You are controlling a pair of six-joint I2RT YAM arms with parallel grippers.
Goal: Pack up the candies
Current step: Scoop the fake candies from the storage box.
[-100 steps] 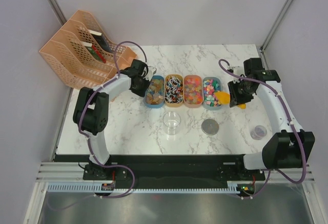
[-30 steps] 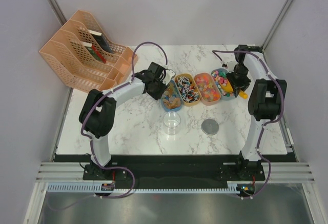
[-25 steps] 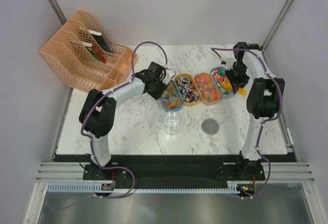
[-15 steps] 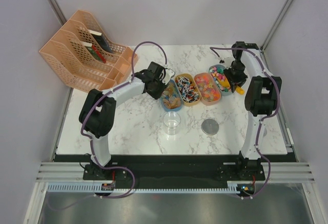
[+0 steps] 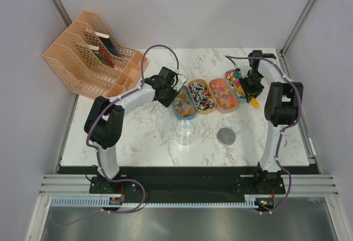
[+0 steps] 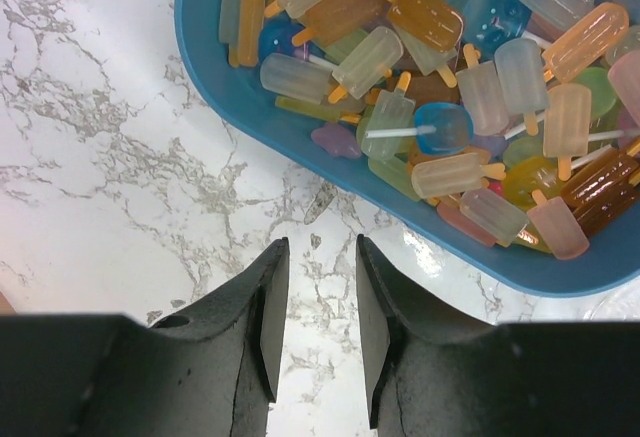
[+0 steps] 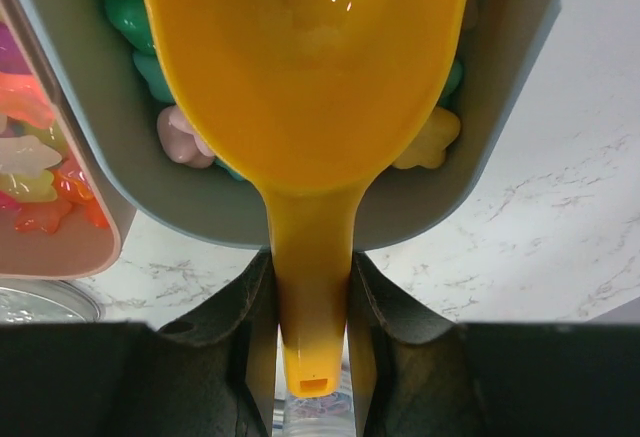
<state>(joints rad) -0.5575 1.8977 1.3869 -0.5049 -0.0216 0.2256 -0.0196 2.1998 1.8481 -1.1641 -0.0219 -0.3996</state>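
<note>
The right claw gripped the scoop, candies at 12 o'clock. The left claw was narrow, more candies at 1 o'clock.

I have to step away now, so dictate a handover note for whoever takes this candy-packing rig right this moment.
Left gripper: fingers open, empty, over the marble tabletop beside the blue oval tray of lolly-shaped candies.
Right gripper: shut on the yellow-orange plastic scoop, bowl down in the grey oval tray among its candies.
Done: scoop gripped and dipped in.
Left: clear plastic cup looks empty; fill it. Round grey lid lies beside it.
</note>
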